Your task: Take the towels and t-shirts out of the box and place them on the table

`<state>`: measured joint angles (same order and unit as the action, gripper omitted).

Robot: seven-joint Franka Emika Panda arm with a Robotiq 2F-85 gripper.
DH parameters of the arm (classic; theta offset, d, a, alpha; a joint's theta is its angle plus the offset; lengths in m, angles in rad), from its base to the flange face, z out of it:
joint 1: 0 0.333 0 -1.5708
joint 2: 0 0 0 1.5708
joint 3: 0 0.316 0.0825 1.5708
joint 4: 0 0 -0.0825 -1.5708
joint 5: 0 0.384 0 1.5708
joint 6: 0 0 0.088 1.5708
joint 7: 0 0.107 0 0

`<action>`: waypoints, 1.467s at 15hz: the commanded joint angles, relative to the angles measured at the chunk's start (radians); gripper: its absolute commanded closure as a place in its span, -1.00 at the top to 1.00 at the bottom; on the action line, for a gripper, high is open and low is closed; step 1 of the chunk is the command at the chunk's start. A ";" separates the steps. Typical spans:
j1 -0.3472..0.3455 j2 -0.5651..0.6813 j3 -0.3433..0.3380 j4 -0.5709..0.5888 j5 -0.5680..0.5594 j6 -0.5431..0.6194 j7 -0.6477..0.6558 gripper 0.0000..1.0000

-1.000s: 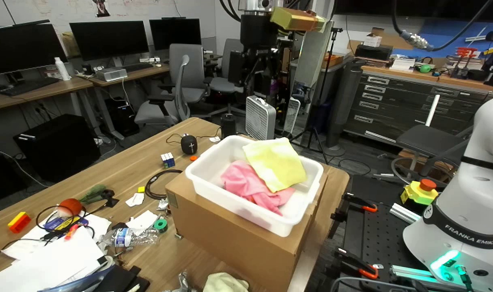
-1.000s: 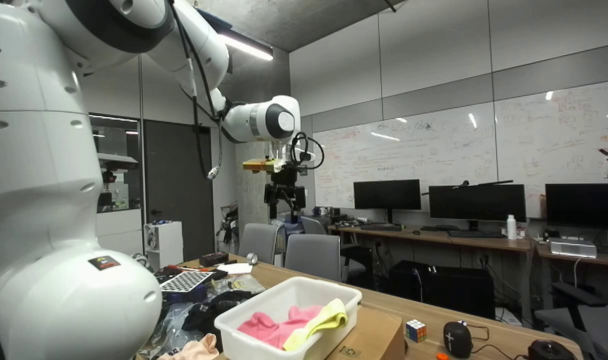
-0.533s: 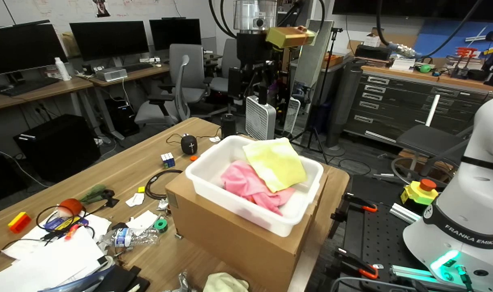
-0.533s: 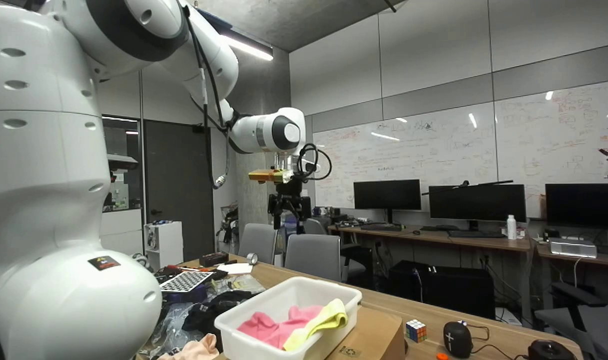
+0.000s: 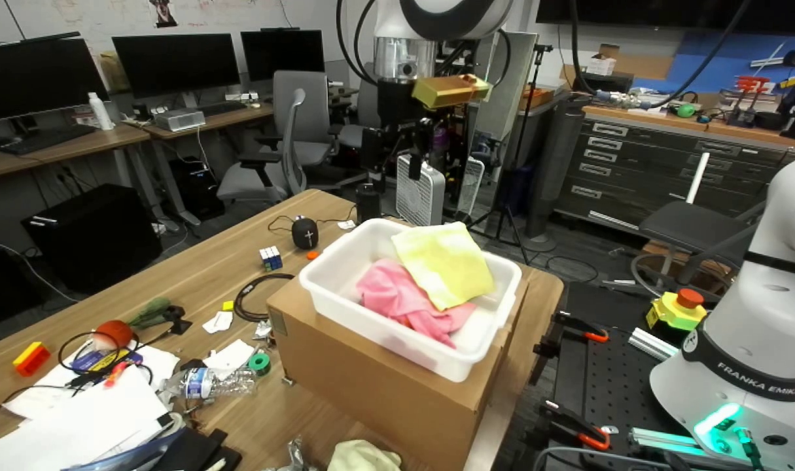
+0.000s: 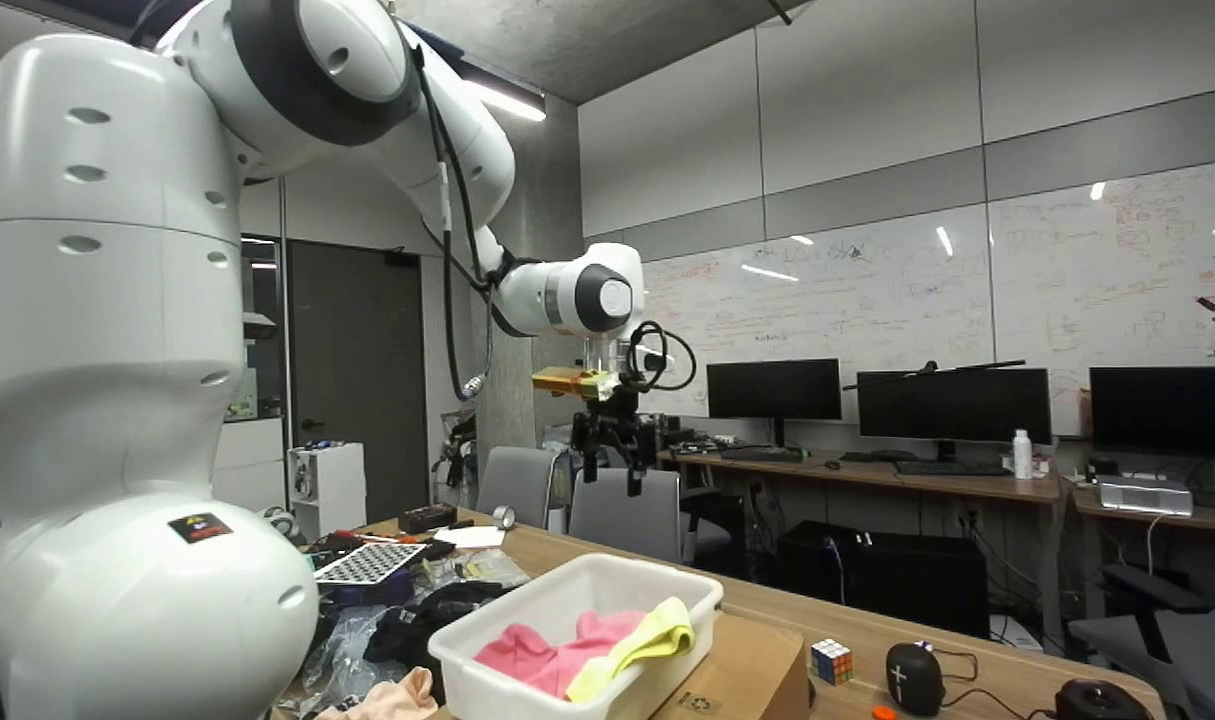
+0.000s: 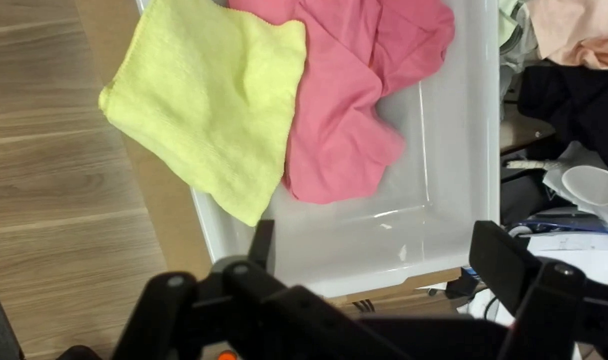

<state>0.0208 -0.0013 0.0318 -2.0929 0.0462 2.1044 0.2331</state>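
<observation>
Inside the box [image 5: 371,373], whose white inner tub [image 5: 387,333] sits on brown cardboard, lie a pink cloth [image 5: 397,288] and a yellow cloth [image 5: 444,265]. In the wrist view the yellow cloth [image 7: 203,100] overlaps the pink one [image 7: 344,125] and hangs over the rim. My gripper [image 7: 374,232] stands open with nothing between its fingers, high above the box in both exterior views. A peach cloth [image 6: 392,697] and a pale cloth [image 5: 364,456] lie outside the box, beside it. The box stands on the wooden table [image 5: 260,418].
Papers [image 5: 103,418], a plastic bottle [image 5: 207,383], a coiled cable [image 5: 243,297] and a puzzle cube [image 5: 271,258] are spread over the table. Near the far end stands a black speaker [image 5: 304,233]. A white cup [image 7: 592,185] and black fabric [image 7: 579,105] lie alongside the box.
My open gripper has come down from higher up, shifting rightward in an exterior view. The box and the cloths have stayed where they were.
</observation>
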 commanded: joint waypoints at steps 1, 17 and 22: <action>-0.008 0.052 -0.014 0.021 0.001 0.043 0.027 1.00; -0.003 0.231 -0.065 0.001 -0.004 0.272 0.230 1.00; 0.006 0.281 -0.079 0.002 -0.001 0.313 0.265 1.00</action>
<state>0.0108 0.2528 -0.0322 -2.1074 0.0463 2.3873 0.4675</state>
